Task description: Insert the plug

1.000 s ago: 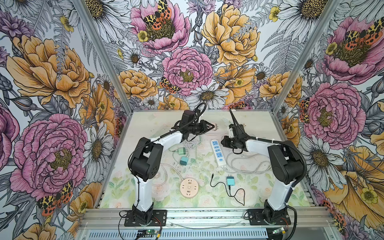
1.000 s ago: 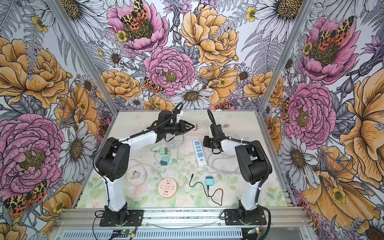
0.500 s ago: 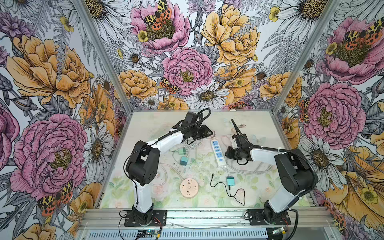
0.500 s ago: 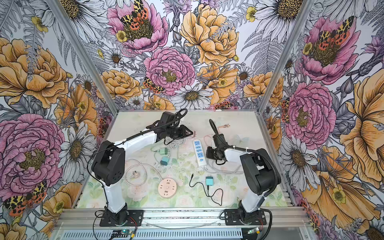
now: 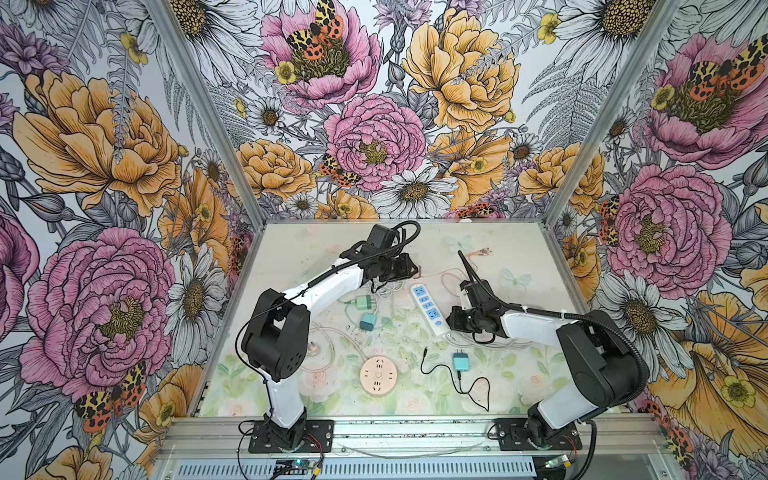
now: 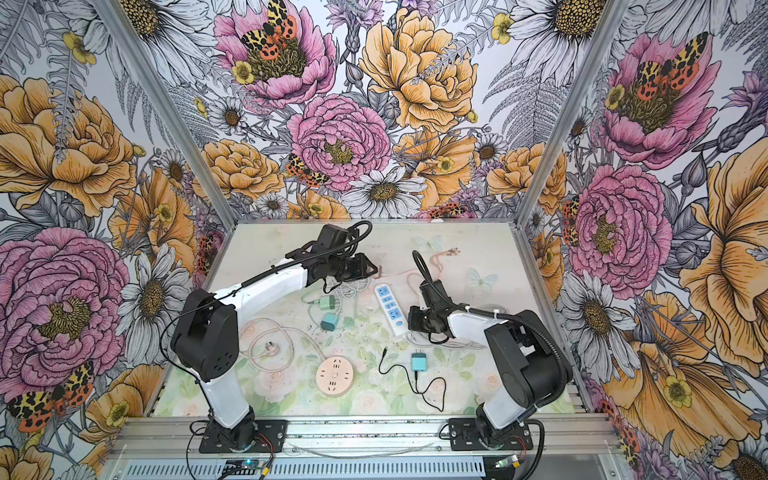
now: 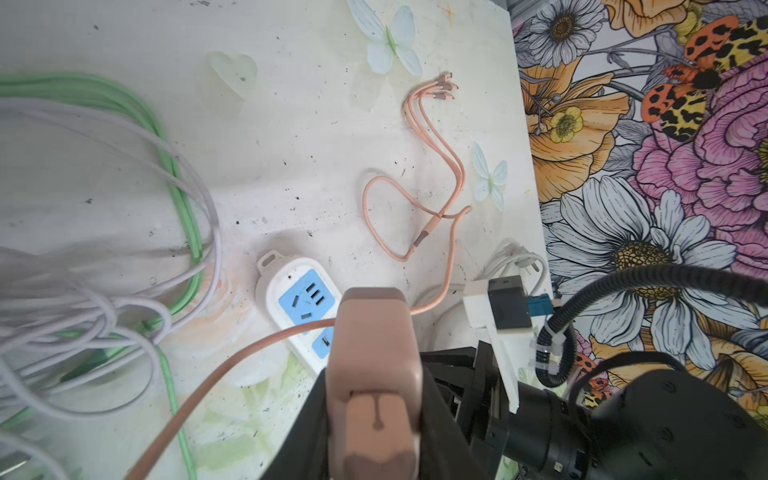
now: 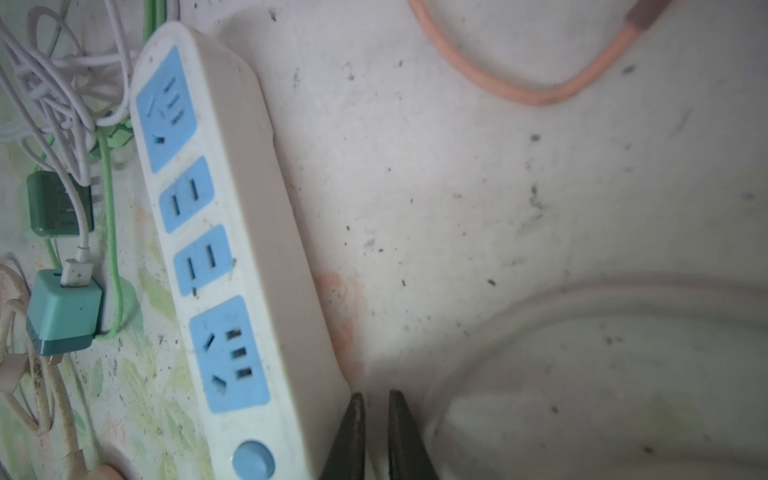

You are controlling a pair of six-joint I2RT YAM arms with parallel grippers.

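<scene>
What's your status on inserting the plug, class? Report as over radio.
Left gripper shut on brown plug, near far end of power strip. Right gripper nearly shut, empty, beside its button end. Plug not inserted; sockets free, cable trailing across.

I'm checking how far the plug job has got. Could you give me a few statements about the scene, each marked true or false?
1. The left gripper holds a brown plug in its jaws. True.
2. The plug is seated in the strip. False: every socket is empty, and the plug is clear of the strip.
3. The strip has four blue sockets. True.
4. The right gripper has the strip in its jaws. False: the jaws hold nothing and sit beside the strip's button end.
</scene>
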